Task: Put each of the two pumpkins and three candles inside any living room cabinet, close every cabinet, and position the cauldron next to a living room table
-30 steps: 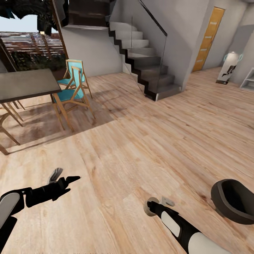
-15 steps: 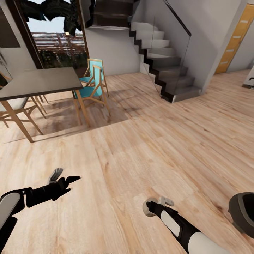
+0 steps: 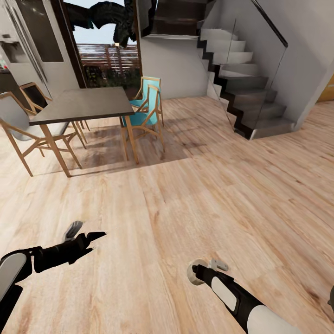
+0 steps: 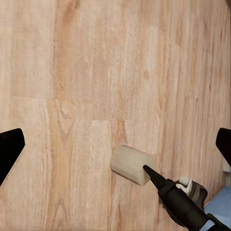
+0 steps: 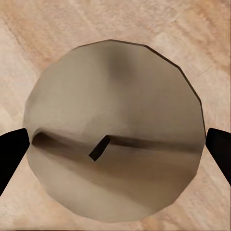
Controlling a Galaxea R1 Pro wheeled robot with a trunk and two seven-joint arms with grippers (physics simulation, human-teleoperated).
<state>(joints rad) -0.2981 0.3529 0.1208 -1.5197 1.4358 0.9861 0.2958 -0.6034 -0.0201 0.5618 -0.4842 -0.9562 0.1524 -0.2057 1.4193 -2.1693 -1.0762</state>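
**Candle in hand, no cabinet in sight**

Floor [image 3: 195, 195] of pale planks spreads ahead of me, with a dining desk [image 3: 83, 104], chairs [image 3: 146, 109] and stairs [image 3: 246, 88] beyond. My right gripper [image 3: 198, 272] is clenched on a candle [image 5: 113, 132], wick [image 5: 98, 148] facing the camera, carried low for the trip. My left gripper [image 3: 88, 239] hangs released with nothing in it, free for a cabinet front.

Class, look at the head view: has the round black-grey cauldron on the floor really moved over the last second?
No. The round black-grey cauldron slid rightward in step with the grey staircase, so the camera turned, not the pot.
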